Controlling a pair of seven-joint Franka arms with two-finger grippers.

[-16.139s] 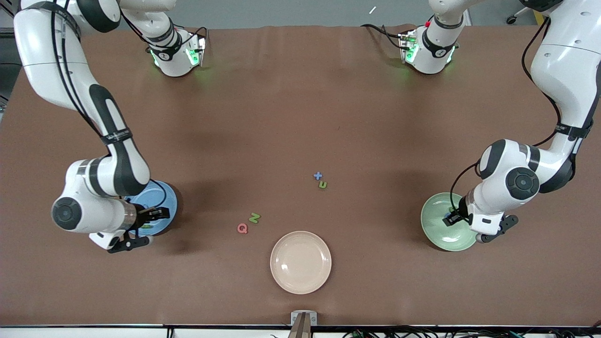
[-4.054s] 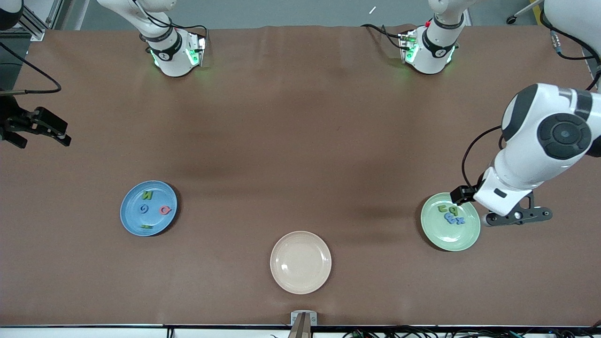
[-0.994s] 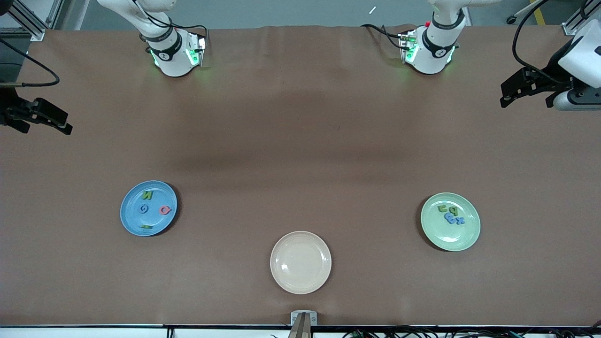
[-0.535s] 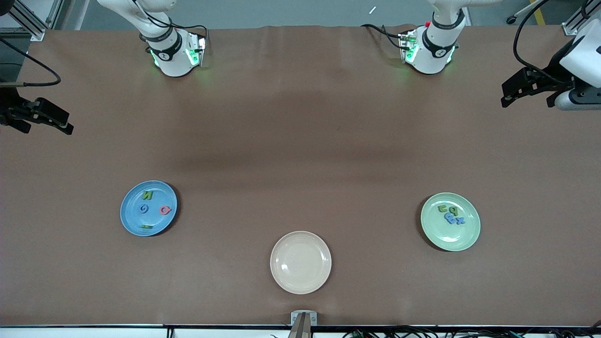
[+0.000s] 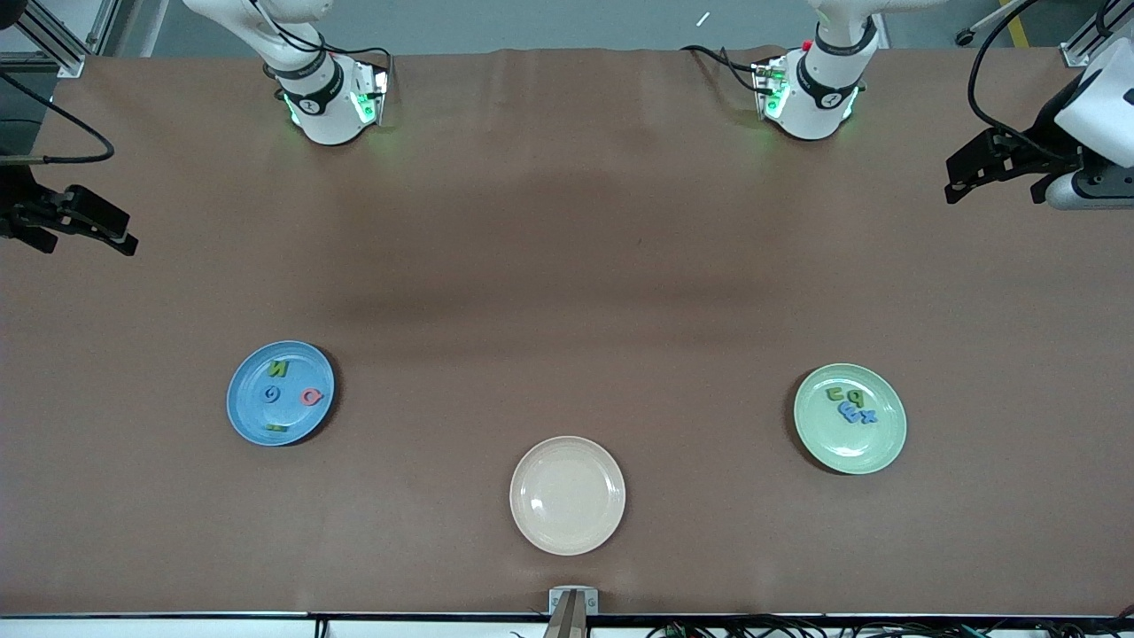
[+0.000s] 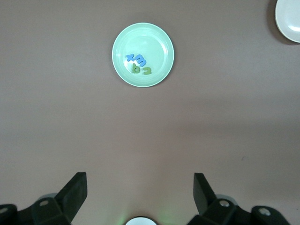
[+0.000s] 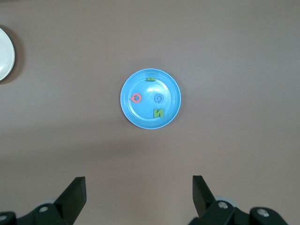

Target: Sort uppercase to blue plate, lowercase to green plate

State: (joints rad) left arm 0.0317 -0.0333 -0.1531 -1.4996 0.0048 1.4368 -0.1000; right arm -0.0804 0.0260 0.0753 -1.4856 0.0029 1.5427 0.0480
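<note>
Here, the uppercase letters (image 5: 282,395) are seen lying in the blue plate (image 5: 244,412), well apart from the right gripper (image 5: 84,232), whose fingers (image 7: 75,194) are spread wide and empty. The lowercase letters (image 5: 849,404) are seen in the green plate (image 5: 873,452), well apart from the left gripper (image 5: 974,173), whose fingers (image 6: 77,190) are likewise parted with nothing between them. A cream plate (image 5: 567,495) is seen between the two.

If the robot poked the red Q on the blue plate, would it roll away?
Probably not. The red Q lies flat on the blue plate, so it would likely slide on that glossy surface. It looks tiny and thin, so probably very light.
</note>
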